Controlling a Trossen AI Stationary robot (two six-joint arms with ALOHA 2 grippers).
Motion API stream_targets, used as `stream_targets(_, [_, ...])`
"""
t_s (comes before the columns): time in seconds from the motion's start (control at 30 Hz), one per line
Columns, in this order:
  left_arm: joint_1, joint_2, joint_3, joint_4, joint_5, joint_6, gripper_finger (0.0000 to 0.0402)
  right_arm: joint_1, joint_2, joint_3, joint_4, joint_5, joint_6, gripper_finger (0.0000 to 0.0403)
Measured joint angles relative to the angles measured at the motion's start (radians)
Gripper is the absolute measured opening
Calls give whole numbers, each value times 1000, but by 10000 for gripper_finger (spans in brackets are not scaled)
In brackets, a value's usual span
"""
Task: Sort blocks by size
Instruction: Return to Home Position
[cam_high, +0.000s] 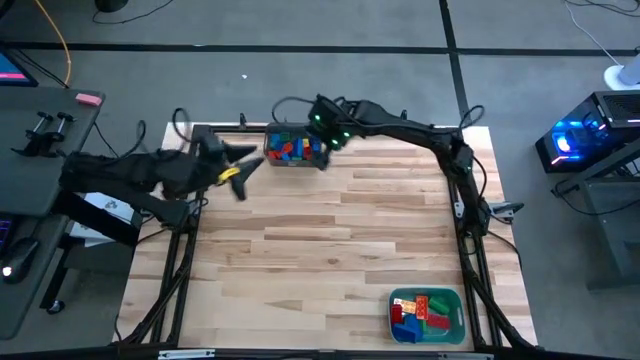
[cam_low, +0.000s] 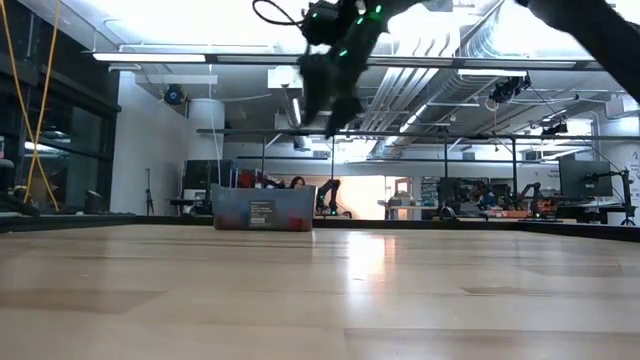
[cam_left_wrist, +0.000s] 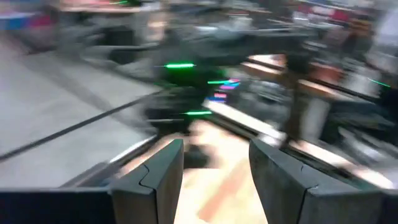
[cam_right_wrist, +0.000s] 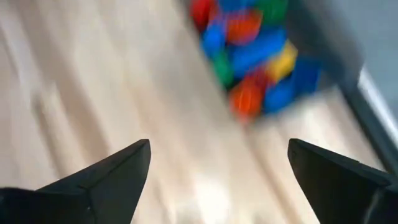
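The blocks (cam_high: 292, 148), a heap of red, blue, green and yellow, lie in a dark grey bin (cam_high: 320, 160) at the table's far edge. More blocks (cam_high: 420, 312) lie in a teal tray (cam_high: 455, 325) at the near right. My right gripper (cam_right_wrist: 217, 149) hangs open above the bin's right end (cam_high: 325, 135), with nothing between its fingers. The heap (cam_right_wrist: 255, 56) shows blurred ahead of it. My left gripper (cam_left_wrist: 214, 155) stands open just left of the bin (cam_high: 245, 170), also with nothing between its fingers.
In the low view the bin (cam_low: 262, 212) stands on the far part of the table with my right gripper (cam_low: 330, 95) above it. A small yellow piece (cam_high: 228, 175) shows at my left gripper; I cannot tell what it is. Bare wood (cam_high: 340, 240) spreads between bin and tray.
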Motion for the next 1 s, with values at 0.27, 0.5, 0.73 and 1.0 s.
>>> stream_targets(0.27, [316, 143, 29, -2, 29, -89, 170, 119, -258, -177, -316, 72, 46, 361])
stream_targets(0.5, [519, 256, 172, 38, 77, 125, 170, 365, -613, -473, -304, 262, 486, 361])
stream_targets(0.73, [580, 343, 302, 37, 74, 225, 170, 696, -870, -757, -276, 469, 992, 361])
stream_targets(1.0, [605, 359, 319, 32, 24, 169, 170, 941, -925, -832, -231, 577, 1153, 361])
